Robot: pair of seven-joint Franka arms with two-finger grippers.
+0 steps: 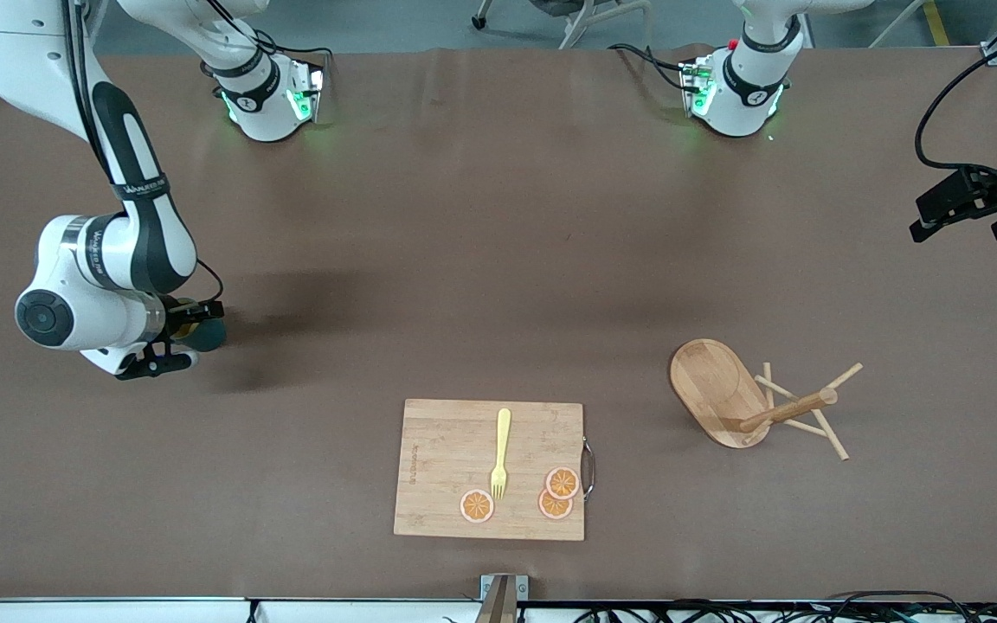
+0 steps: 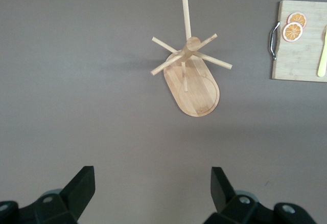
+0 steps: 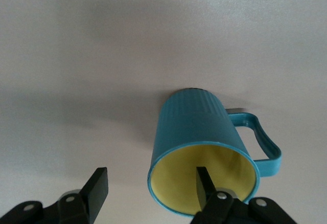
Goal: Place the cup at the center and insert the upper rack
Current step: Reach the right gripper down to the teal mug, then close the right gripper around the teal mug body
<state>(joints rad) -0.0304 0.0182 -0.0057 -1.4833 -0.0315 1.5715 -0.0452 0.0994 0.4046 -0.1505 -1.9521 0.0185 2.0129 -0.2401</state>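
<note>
With one finger inside the cup [image 3: 204, 147] and one outside, the right gripper [image 3: 150, 185] – part open, not yet clamped, at the right arm's end of the table [image 1: 498, 260] – should pinch the wall squarely before lifting, while the wide-open left gripper [image 2: 153, 191] waits above the upper rack [image 2: 190, 75].

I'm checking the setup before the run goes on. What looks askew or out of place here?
The upper rack stands upright on its base toward the left arm's end of the table. Nothing looks out of place.
</note>
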